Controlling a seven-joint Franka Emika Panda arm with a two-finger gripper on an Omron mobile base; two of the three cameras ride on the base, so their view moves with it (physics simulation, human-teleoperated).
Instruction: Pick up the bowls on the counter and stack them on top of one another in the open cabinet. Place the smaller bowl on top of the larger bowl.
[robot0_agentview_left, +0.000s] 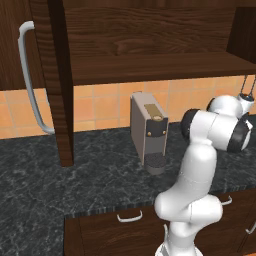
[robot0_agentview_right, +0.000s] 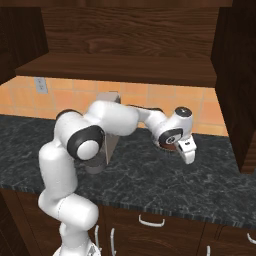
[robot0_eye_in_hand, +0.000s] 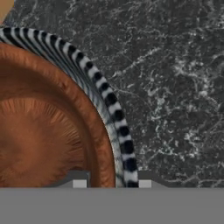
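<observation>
A round bowl (robot0_eye_in_hand: 48, 127), reddish-brown inside with a black-and-white striped outside, sits on the dark marbled counter (robot0_eye_in_hand: 175, 87). My gripper (robot0_eye_in_hand: 112, 183) straddles the bowl's near rim, one fingertip (robot0_eye_in_hand: 79, 183) inside and the other outside, still open around the wall. In the right base view my gripper (robot0_agentview_right: 186, 152) points down at the counter (robot0_agentview_right: 150, 175) to the right of the coffee machine (robot0_agentview_right: 111, 145), and my hand covers most of the bowl. The open cabinet (robot0_agentview_left: 150, 65) hangs above with a plain bare shelf (robot0_agentview_right: 125, 67).
The grey coffee machine (robot0_agentview_left: 148, 127) stands at the back of the counter (robot0_agentview_left: 100, 175). The cabinet's open door with its long curved handle (robot0_agentview_left: 27, 80) hangs at the left. Brown drawers (robot0_agentview_right: 150, 220) run under the counter's front edge.
</observation>
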